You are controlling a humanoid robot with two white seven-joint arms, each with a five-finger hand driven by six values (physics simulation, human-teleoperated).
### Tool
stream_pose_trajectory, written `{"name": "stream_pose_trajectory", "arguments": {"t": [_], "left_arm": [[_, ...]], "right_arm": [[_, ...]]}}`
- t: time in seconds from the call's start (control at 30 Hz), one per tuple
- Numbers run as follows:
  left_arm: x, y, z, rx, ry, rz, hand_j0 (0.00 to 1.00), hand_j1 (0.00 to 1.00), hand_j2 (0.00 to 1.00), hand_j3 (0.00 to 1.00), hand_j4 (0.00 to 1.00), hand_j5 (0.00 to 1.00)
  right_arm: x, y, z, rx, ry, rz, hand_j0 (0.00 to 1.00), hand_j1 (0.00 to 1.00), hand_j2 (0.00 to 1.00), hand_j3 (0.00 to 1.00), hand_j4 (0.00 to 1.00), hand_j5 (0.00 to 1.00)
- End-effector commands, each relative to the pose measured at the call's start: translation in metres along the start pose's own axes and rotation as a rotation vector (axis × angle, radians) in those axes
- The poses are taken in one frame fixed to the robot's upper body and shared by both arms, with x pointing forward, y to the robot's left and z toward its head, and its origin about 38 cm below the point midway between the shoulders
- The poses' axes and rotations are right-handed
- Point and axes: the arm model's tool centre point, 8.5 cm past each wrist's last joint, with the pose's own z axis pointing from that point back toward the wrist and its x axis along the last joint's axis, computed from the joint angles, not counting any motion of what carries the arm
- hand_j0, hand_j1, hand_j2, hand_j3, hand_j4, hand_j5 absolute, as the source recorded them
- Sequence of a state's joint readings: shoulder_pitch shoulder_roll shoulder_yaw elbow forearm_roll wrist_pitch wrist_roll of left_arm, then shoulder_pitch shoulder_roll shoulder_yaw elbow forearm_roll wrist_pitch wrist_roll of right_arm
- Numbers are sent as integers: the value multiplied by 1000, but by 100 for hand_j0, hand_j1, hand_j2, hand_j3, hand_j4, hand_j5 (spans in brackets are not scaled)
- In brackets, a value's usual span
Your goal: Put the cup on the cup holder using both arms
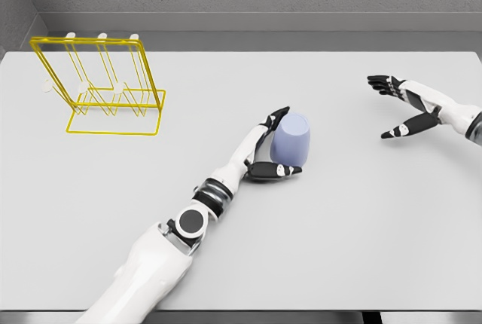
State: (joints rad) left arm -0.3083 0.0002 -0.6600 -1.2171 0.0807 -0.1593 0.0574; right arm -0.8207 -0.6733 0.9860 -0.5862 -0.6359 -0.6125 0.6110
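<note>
At mid-frame the left hand point(269, 151) curls around the lavender cup point(291, 142) standing on the grey tabletop point(226, 105). The yellow wire cup holder point(102, 87) stands well apart at upper left, open tabletop between. The right hand point(399, 105) hovers spread at far right.

The cup point(291, 142), cradled in the left hand point(269, 151), is a plain pale lavender-blue with no pattern, its top face a shade lighter than its side. That hand is white across the palm with black fingers point(276, 171); a grey and black banded wrist joins it to a white arm carrying a black disc ringed in grey. Far to the left of that hand, the rack point(98, 87) is bright yellow wire with small white knobs. The right hand point(403, 105), off to the cup's right, shows the same scheme: black fingers, white forearm. Under both hands the table point(339, 249) is uniform light grey; beyond it the wall is darker mottled grey.
</note>
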Motion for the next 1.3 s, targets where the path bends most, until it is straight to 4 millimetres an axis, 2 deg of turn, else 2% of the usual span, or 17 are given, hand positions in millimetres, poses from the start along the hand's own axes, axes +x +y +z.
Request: {"name": "stream_pose_trajectory", "arguments": {"t": [0.0,0.2,0.3,0.4,1.27], "left_arm": [[-1,0,0,-3,1,-10,100,100,100,100,100,100],[-1,0,0,-3,-2,-10,94,94,94,94,94,94],[1,1,-1,-1,-6,-10,95,95,95,95,95,95],[2,3,-2,2,-9,-11,100,100,100,100,100,100],[14,6,-10,-8,-35,-44,100,100,100,100,100,100]], "right_arm": [[1,-2,0,-7,-4,-5,100,100,100,100,100,100],[1,-2,0,-7,-4,-5,100,100,100,100,100,100],[1,-1,0,-6,-5,-5,100,100,100,100,100,100],[1,-2,0,-7,-4,-5,100,100,100,100,100,100],[3,-3,-2,-8,-8,-4,100,100,100,100,100,100]]}}
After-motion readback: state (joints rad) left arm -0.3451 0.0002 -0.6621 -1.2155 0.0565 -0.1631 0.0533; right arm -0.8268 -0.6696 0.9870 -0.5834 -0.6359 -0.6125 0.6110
